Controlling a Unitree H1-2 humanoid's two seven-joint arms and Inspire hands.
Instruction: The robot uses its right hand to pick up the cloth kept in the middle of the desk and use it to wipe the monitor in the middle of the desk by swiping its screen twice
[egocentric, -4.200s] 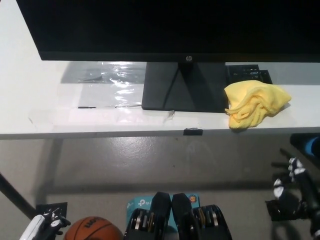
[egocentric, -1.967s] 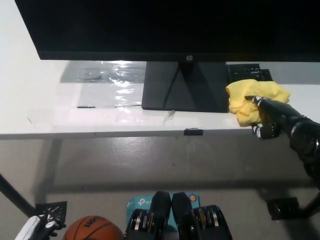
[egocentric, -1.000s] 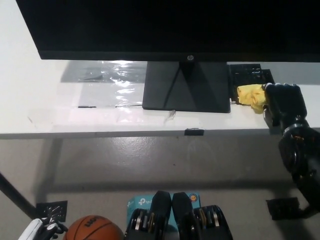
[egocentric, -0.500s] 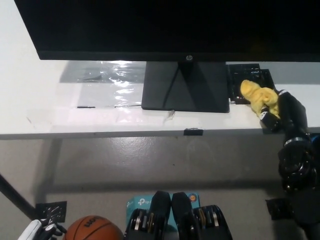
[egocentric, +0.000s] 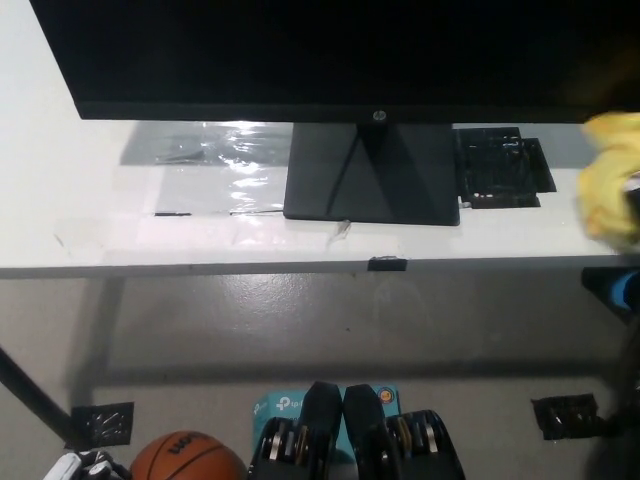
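Yellow cloth (egocentric: 612, 175) blurred at right edge above desk (egocentric: 100, 220), right hand's grip indiscernible

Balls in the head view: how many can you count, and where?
1. A single orange basketball sits on the floor at the bottom left, below the desk, partly cut off by the picture's edge. Others could be hidden out of view.

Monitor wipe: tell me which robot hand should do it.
Right. The cloth is already lifted at the desk's right edge, beside the monitor; the left robot hand rests low, by the floor.
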